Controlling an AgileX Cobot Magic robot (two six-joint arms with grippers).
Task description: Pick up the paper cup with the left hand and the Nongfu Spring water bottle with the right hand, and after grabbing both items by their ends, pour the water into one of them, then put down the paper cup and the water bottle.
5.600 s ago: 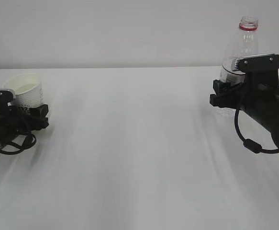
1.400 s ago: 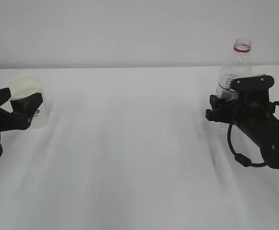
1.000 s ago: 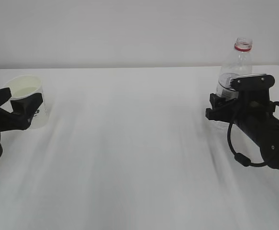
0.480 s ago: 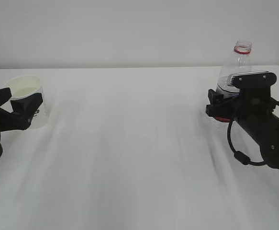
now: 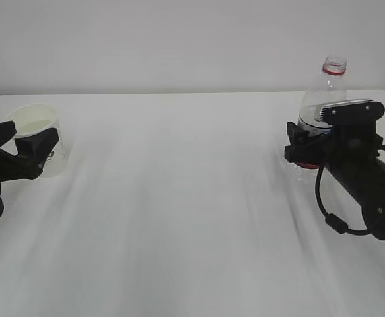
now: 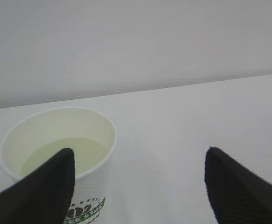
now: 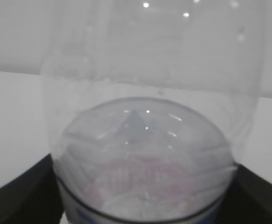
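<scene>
Near the table's (image 5: pixel 192 198) left edge, the left claw (image 6: pixel 138 184) stands wide open near the white ribbed paper cup (image 6: pixel 56 154) of water (image 6: pixel 63 154). Near the far right corner, the right claw (image 5: pixel 296 146) flanks the clear plastic bottle (image 5: pixel 324 99); grip unclear.

The paper cup (image 5: pixel 41 146) stands upright near the left edge of the white table (image 5: pixel 192 218). It is small and white with ribbed sides, a dark green round logo and a cream inside, holding a shallow pool of the water (image 6: pixel 63 156). The Nongfu Spring water bottle (image 5: pixel 324 99) stands upright near the table's far right corner: clear ribbed plastic, red neck ring, no cap, its lower part hidden in the exterior view.
</scene>
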